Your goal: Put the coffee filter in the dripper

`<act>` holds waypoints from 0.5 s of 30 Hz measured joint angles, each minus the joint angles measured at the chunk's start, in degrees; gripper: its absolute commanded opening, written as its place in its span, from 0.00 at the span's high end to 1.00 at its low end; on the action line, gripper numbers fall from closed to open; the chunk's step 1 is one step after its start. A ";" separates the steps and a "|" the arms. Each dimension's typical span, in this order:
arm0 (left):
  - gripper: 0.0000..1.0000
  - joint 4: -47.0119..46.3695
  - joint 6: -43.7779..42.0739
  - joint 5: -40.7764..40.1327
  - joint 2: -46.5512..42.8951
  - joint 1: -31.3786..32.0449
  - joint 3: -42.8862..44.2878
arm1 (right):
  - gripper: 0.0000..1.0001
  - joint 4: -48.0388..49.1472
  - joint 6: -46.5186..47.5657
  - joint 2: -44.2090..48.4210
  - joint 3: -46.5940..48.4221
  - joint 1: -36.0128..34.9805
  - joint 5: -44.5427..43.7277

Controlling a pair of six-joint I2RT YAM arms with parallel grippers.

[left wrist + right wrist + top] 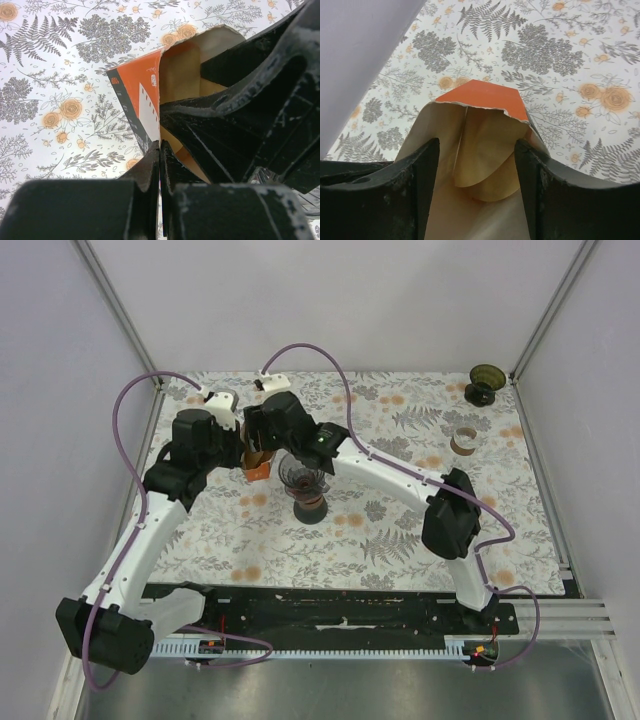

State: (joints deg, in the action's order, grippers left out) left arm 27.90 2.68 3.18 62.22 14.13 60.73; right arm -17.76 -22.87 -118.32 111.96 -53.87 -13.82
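From above, the glass dripper stands just right of the orange filter box, where both arms meet. On the left wrist, the left gripper pinches the box wall, steadying it. On the right wrist, the right gripper stands wide astride the brown coffee filter inside the box; I'd reach deeper, then close slowly on one sheet only

Both arms are white links with black joints and purple cables.

Light: bright, even, diffuse
Shadows: soft, faint, just beside the dripper
Focus: top view sharp; wrist-view foregrounds slightly soft
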 measured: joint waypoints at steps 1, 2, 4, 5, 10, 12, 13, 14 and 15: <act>0.98 0.00 0.15 0.00 0.04 0.00 0.00 | 0.28 -0.44 0.37 -0.09 0.28 -0.22 -0.83; 0.98 0.00 0.28 0.00 0.04 0.00 0.00 | 0.28 -1.20 0.72 -0.42 0.98 -0.44 -1.75; 0.98 -0.33 0.44 0.02 0.04 0.00 0.00 | 0.27 -2.64 1.60 -1.77 3.69 -0.72 -3.04; 0.98 -0.50 0.46 0.00 0.04 -0.02 0.00 | 0.27 -3.17 1.97 -2.64 5.09 -0.79 -3.45; 0.98 -0.26 0.52 0.39 0.13 -0.24 0.02 | 0.32 -4.72 2.43 -6.25 8.81 -0.74 -4.35; 0.98 -0.11 0.55 0.63 0.48 -0.26 0.22 | 0.34 -5.35 2.40 -7.23 9.51 -0.66 -4.26; 0.98 0.02 0.61 1.01 0.81 -0.28 0.48 | 0.36 -5.68 2.38 -7.87 10.08 -0.61 -4.24; 0.98 0.22 0.74 1.27 1.11 -0.33 0.83 | 0.41 -5.88 2.36 -8.24 10.49 -0.59 -4.24; 0.98 0.33 0.87 1.57 1.27 -0.39 1.16 | 0.49 -6.25 2.34 -8.74 11.10 -0.52 -4.11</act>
State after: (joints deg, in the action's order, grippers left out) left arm 28.23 3.55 4.75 63.48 13.74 61.89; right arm -24.01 -20.53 -127.07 123.07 -54.39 -17.93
